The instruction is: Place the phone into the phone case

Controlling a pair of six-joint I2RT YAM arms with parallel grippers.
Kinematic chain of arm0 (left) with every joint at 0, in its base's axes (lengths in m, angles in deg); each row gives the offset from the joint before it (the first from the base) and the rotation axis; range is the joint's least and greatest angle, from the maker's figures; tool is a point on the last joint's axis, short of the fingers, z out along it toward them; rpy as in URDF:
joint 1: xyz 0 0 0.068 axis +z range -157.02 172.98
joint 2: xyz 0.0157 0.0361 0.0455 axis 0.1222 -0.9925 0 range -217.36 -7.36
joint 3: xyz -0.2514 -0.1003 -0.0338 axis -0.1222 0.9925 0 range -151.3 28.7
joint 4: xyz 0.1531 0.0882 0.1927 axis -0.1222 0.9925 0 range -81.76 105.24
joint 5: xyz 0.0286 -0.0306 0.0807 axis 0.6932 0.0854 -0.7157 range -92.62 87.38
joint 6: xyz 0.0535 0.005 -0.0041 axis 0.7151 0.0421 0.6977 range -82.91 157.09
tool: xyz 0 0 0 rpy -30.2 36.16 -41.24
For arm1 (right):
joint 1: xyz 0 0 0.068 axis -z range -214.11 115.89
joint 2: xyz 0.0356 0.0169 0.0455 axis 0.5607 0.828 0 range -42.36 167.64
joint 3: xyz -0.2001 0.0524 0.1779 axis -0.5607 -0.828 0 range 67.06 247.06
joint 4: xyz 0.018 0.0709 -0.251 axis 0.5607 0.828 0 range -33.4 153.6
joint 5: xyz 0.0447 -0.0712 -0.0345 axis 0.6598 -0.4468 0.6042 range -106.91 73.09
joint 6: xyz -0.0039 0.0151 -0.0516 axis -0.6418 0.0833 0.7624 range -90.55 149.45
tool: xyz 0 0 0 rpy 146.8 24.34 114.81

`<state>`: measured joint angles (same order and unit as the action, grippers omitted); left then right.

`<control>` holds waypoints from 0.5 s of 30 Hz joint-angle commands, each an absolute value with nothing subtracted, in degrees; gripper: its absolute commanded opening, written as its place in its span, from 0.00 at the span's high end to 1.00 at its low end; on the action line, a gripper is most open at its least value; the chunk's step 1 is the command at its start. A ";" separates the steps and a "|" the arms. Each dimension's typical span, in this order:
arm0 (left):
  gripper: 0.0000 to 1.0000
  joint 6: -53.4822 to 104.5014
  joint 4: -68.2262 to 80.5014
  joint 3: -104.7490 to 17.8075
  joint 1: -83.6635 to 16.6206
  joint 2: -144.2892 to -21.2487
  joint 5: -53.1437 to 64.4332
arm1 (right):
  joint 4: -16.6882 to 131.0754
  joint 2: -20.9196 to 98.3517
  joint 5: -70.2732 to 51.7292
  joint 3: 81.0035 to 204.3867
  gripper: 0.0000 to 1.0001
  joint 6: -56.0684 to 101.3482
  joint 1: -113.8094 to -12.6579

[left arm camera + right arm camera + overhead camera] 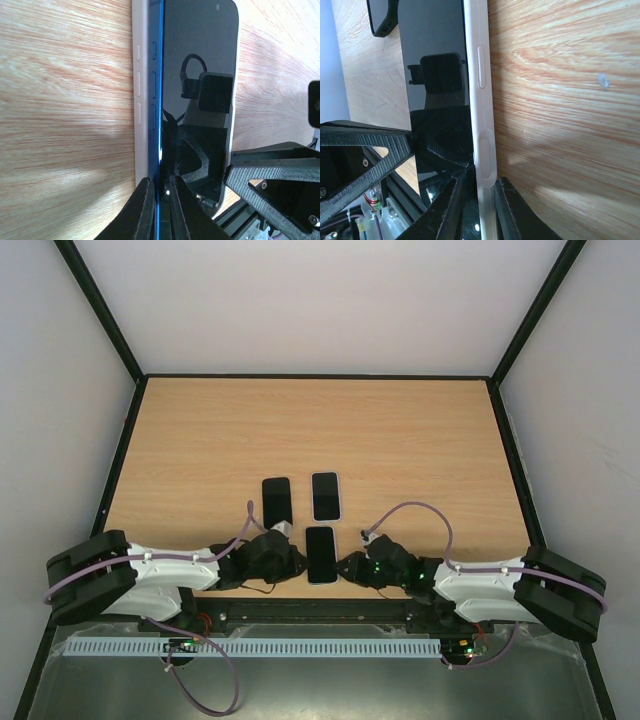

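The left tool (pixel 160 184) sits closest to its wrist camera. Its two fingers are slightly open at the blue side rail of the phone (pixel 200 60), which stands a little proud of the white wall of the phone case (pixel 141 100) on that side. Across from it, the right tool (pixel 480 182) is partly open around the opposite white wall of the phone case, near one of the moulded button covers.

From above, phone and case lie together flat on the table (pixel 420 440), close to its near edge and between the two tools. A black phone-shaped item (pixel 277 502) and a white-rimmed one (pixel 326 496) lie just beyond.

The phone looks rigid, smooth and glossy, so it is likely to slip under a light pinch, and its glass face would be fragile under point pressure. The thin side rails are probably the sound places to grip, keeping clear of the buttons. The case appears to be soft and springy, and its lip should flex outward to let the rail drop in. By this judgement the left edge is not yet seated. A firm downward press along that rail, with the far wall held against it, would seem to be what is needed.
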<state>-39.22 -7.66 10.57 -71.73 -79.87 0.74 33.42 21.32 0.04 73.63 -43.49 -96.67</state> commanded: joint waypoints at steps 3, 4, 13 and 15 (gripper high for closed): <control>0.88 -38.32 -9.09 9.56 -71.90 -79.15 0.94 | 31.76 20.15 -0.35 75.27 0.77 -42.70 -97.48; 0.87 -38.32 -8.49 9.55 -71.81 -78.80 0.72 | 34.09 19.88 -2.22 75.71 0.74 -41.66 -97.48; 0.73 -37.18 -5.94 13.61 -66.78 -69.35 -0.43 | 40.98 16.01 -10.20 78.41 0.62 -36.14 -96.44; 0.71 -35.98 -6.66 14.26 -64.88 -68.13 0.66 | 38.47 18.21 -8.85 78.29 0.60 -36.10 -95.55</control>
<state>-38.28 -6.65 12.27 -67.64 -70.47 0.32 38.34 16.20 -6.78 76.93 -38.42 -96.63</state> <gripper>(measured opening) 0.275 0.385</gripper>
